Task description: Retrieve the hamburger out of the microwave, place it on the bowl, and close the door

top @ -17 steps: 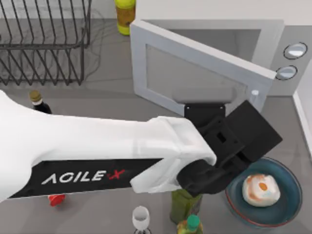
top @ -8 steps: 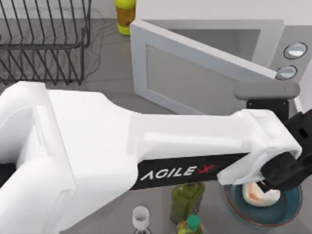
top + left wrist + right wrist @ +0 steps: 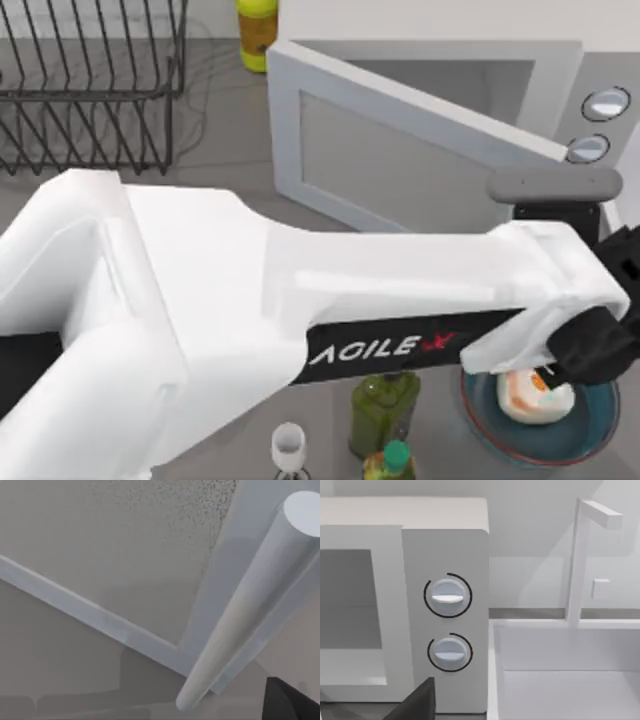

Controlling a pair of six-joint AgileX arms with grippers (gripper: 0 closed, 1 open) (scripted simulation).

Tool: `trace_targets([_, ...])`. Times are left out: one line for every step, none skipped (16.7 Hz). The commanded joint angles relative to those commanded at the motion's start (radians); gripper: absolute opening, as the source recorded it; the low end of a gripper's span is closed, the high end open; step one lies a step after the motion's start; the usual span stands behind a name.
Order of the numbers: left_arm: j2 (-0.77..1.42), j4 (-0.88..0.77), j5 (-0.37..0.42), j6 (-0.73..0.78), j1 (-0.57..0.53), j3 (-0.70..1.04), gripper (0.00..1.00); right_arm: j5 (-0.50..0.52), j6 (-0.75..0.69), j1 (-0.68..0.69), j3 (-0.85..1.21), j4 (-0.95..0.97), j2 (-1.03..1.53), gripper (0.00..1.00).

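The hamburger (image 3: 535,393), a cream lump with an orange spot, lies in the dark blue bowl (image 3: 590,432) at the front right. My left arm reaches across the table, and my left gripper (image 3: 600,345) hovers just above the bowl's back rim, near the free end of the door (image 3: 400,160). That door stands partly open on the white microwave (image 3: 612,128). In the left wrist view the door's window (image 3: 125,545) and pale bar handle (image 3: 240,615) are very close. The right wrist view faces the microwave's two knobs (image 3: 447,596).
A wire rack (image 3: 90,90) stands at the back left, with a yellow bottle (image 3: 257,30) between it and the microwave. A green bottle (image 3: 382,405), a green-capped bottle (image 3: 395,460) and a white-topped one (image 3: 288,445) crowd the front, left of the bowl. A white basin (image 3: 560,670) adjoins the microwave.
My left arm has swung to the right, from the middle of the table to the door's free end above the bowl. In the last half second it barely shifted. The door has not moved.
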Motion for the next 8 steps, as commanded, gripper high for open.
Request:
trace_targets([0.021, 0.007, 0.011, 0.022, 0.020, 0.024, 0.00, 0.000, 0.000, 0.000, 0.000, 0.000, 0.000, 1.00])
trace_targets([0.048, 0.016, 0.026, 0.048, 0.044, 0.058, 0.00, 0.000, 0.000, 0.000, 0.000, 0.000, 0.000, 1.00])
trace_targets([0.075, 0.026, 0.042, 0.079, 0.071, 0.102, 0.00, 0.000, 0.000, 0.000, 0.000, 0.000, 0.000, 1.00])
trace_targets([0.102, 0.037, 0.059, 0.113, 0.102, 0.145, 0.00, 0.000, 0.000, 0.000, 0.000, 0.000, 0.000, 1.00])
trace_targets([0.128, 0.048, 0.076, 0.145, 0.133, 0.179, 0.00, 0.000, 0.000, 0.000, 0.000, 0.000, 0.000, 1.00])
trace_targets([0.148, 0.056, 0.090, 0.168, 0.155, 0.203, 0.00, 0.000, 0.000, 0.000, 0.000, 0.000, 0.000, 1.00])
trace_targets([0.160, 0.062, 0.099, 0.180, 0.167, 0.216, 0.00, 0.000, 0.000, 0.000, 0.000, 0.000, 0.000, 1.00])
trace_targets([0.163, 0.063, 0.101, 0.183, 0.170, 0.219, 0.00, 0.000, 0.000, 0.000, 0.000, 0.000, 0.000, 1.00])
